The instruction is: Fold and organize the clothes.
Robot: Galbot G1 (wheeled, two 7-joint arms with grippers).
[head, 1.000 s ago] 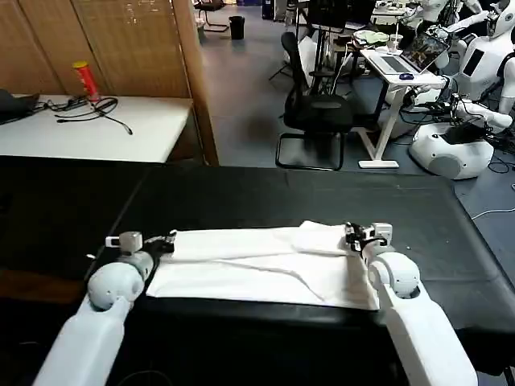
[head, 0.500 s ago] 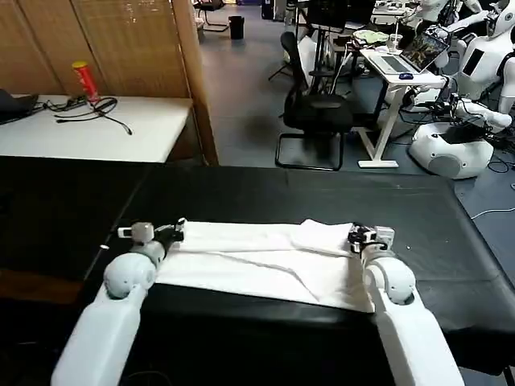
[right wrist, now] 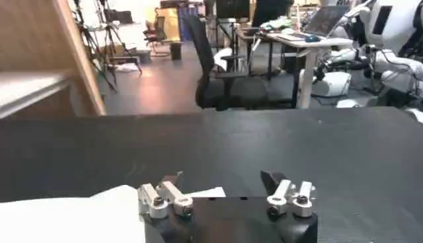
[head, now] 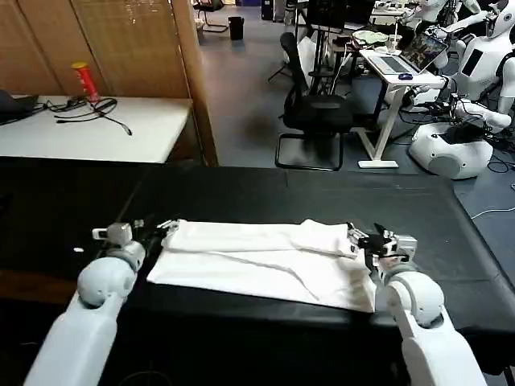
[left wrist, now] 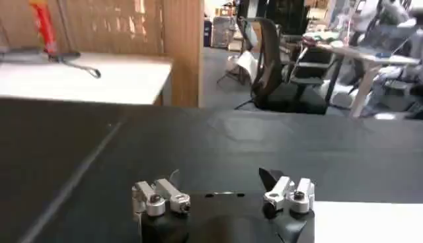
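Two white, rounded, glossy robot arms are reaching in from the near edge of the black matte table point(head: 241, 189). The white cotton T-shirt point(head: 257, 261) is lying folded into a long, soft rectangular band across the near middle of that table, plain side up, with shallow creases and a raised lump of cloth toward its right end. The left gripper point(head: 149, 232) is sitting just off the shirt's left end, metal fingers point(left wrist: 149, 197) spread wide and holding nothing; in the left wrist view a white corner of the shirt is showing beside one finger. The right gripper point(head: 366, 241) is sitting at the shirt's right end, its jaws likewise parted and empty, with the shirt's pale edge lying just beside its fingers point(right wrist: 157, 198) in the right wrist view. Far left, a white flat tabletop point(head: 121, 133) is carrying loose black cables point(head: 92, 108) and a red cylindrical can point(head: 84, 80). Far beyond the table, a black mesh office chair point(head: 315, 108) is standing on the grey floor.
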